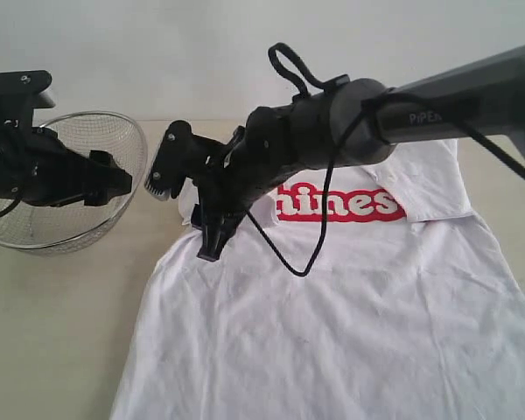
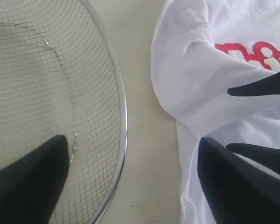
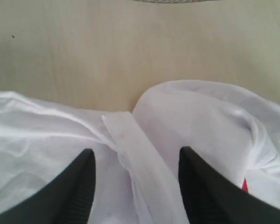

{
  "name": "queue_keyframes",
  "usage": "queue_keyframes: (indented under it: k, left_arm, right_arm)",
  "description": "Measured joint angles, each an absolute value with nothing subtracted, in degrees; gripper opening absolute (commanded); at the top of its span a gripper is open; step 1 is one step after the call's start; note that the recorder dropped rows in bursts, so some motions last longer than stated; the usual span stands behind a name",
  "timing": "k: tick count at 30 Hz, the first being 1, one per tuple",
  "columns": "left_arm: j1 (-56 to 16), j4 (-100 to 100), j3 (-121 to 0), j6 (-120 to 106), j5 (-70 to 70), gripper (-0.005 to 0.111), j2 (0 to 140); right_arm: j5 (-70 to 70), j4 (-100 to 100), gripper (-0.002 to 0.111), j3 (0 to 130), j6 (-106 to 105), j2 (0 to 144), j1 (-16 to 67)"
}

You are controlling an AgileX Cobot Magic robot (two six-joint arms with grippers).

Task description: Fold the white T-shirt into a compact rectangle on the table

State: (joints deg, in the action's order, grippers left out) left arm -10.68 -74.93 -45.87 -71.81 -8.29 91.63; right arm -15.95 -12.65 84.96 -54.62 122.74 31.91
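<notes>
Exterior: white T-shirt (image 1: 350,297) lies spread on bench (image 1: 52,332), centre to right; right tool (image 1: 188,208) half open, empty, over its folded left-side sleeve; left tool (image 1: 114,182) wide, by wire basket (image 1: 114,136) at left
Left wrist: one finger over basket, other over shirt
Right wrist: fingers (image 3: 70,191) straddle sleeve fold, gripping nothing

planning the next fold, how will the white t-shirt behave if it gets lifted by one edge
Probably floppy: the white T-shirt lies creased and its folded sleeve bunches softly, so it should drape, not hold shape. It looks thin, so likely light. Pushed, it would probably wrinkle rather than slide whole across the table.
</notes>
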Motion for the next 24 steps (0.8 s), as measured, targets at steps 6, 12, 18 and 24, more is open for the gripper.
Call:
queue_keyframes:
  k: [6, 12, 18, 24]
  left_arm:
    - [-10.68, -74.93, -45.87, -71.81, -8.41, 0.071, 91.63]
    - [-10.68, -74.93, -45.87, -71.81, -8.41, 0.071, 91.63]
    - [-10.68, -74.93, -45.87, -71.81, -8.41, 0.071, 91.63]
    - [-10.68, -74.93, -45.87, -71.81, -8.41, 0.071, 91.63]
  right_arm:
    - [-14.64, -12.65, 0.047, 84.96, -54.62, 124.15, 31.91]
    - [-13.53, -12.55, 0.047, 85.05, -54.62, 125.91, 31.91]
    - [-9.84, -12.55, 0.047, 85.05, -54.62, 125.97, 31.91]
    - [-7.47, -12.45, 0.047, 85.05, -54.40, 126.32, 31.91]
